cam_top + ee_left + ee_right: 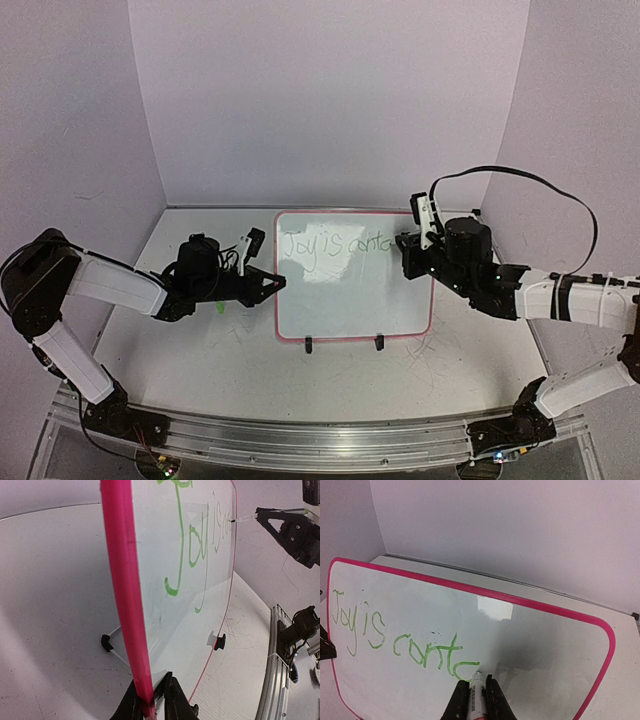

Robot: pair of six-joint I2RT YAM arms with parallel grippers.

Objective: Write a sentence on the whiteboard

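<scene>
The whiteboard (355, 290) is being propped on the table (200, 360) at its middle, between the two arms, on a pale wire stand whose two feet (308, 345) are showing at the front edge. Its face is being shown as white and glossy, with rounded corners and a thin pink-red rim (122, 580), and a patch of light is being reflected near the top.

The sentence (335, 245) is being carried along the upper part of the board in thin green handwriting. In the right wrist view it is being read as "Joy is cont", with one more stroke just at the pen tip. The letters are uneven, and the line is dipping slightly toward the right.

The left gripper (152, 690) is being kept clenched on the board's left rim, one finger on either side of the pink edge, about halfway up that side. The right gripper (476, 692) is being closed around a marker (477, 702). The marker's body is being pinched between both fingers, and its tip is being pressed against the board at the end of the last green stroke.

Faint grey scratch marks (440, 350) are being seen on the table in front of the board, toward the right. A small green thing (218, 306) is lying beneath the left arm, too small to be identified.
</scene>
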